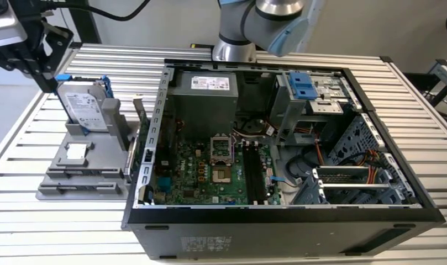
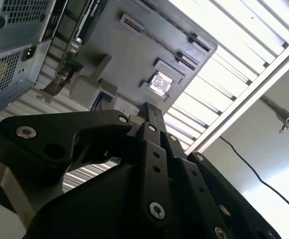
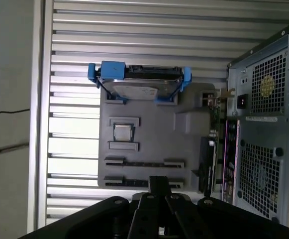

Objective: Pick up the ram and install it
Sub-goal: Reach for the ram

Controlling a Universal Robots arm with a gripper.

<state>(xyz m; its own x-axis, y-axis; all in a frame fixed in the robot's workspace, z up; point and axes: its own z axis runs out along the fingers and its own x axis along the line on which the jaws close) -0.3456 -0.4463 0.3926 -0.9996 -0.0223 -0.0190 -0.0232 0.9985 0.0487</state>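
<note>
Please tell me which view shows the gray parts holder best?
The first wrist view: the gray parts holder lies almost whole, its slots facing the camera, hard drive at one end. The exterior view shows it slanted beside the computer case; the second wrist view, part of it beyond the gripper.

Ram: thin dark stick, on edge in grey holder slot (outside case), lying level.

We see black gripper by grey plastic holder; blue-framed silver hard drive in it; perforated metal case beside.
</note>
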